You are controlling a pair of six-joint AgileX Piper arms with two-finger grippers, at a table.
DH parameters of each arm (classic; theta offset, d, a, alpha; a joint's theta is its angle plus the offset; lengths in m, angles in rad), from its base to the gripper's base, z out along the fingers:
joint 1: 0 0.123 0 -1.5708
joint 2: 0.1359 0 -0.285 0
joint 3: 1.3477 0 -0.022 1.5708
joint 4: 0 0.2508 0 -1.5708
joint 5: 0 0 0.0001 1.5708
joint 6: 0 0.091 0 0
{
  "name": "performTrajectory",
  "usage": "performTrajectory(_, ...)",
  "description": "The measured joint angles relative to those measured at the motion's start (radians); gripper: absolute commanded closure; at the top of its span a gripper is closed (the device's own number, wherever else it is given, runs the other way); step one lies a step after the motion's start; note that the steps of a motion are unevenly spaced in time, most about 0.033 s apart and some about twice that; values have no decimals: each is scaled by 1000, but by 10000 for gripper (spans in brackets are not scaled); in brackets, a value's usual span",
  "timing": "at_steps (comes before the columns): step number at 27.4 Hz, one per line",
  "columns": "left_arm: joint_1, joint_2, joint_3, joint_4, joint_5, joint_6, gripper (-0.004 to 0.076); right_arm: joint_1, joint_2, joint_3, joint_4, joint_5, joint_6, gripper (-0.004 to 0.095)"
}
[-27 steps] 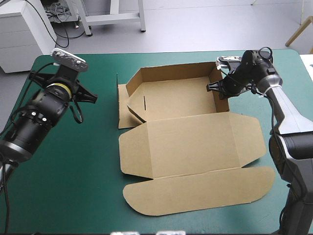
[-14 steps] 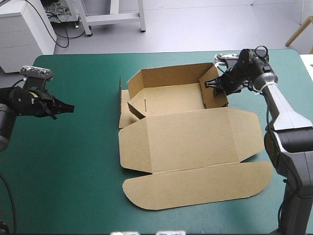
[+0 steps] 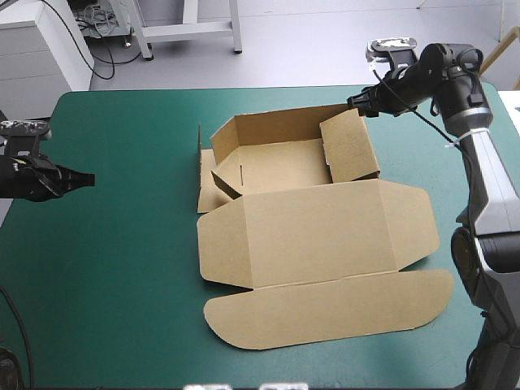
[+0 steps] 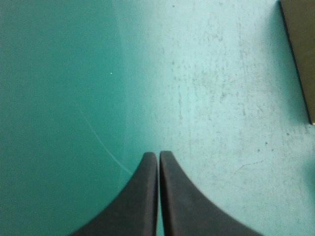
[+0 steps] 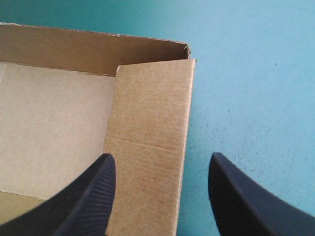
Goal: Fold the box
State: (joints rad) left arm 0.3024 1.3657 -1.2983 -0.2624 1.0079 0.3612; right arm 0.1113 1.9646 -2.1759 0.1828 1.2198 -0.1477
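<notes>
While the box (image 3: 309, 219) sits in the middle of the table (image 3: 122, 268), your right gripper (image 3: 357, 104) spread apart above its 1 o'clock corner and your left gripper (image 3: 85, 179) pinched together at 9 o'clock, you likely should push the side flap (image 3: 351, 150) in slowly.

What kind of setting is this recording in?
Probably a robotics lab workbench: a table with a teal-green cover, two robot arms ending in the left gripper and right gripper, and a partly folded brown box as the test piece.
</notes>
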Motion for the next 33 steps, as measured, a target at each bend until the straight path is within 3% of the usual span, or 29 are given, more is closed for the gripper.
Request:
performTrajectory(24, 5, 7, 0, -16, 61, 0, 727, 0, 236, 8, 1, 7, -8, 404)
performTrajectory(30, 5, 7, 0, -43, 61, 1, 727, 0, 257, 8, 3, 7, -7, 634)
performTrajectory(33, 5, 7, 0, -48, 61, 1, 727, 0, 263, 8, 9, 7, -7, 926)
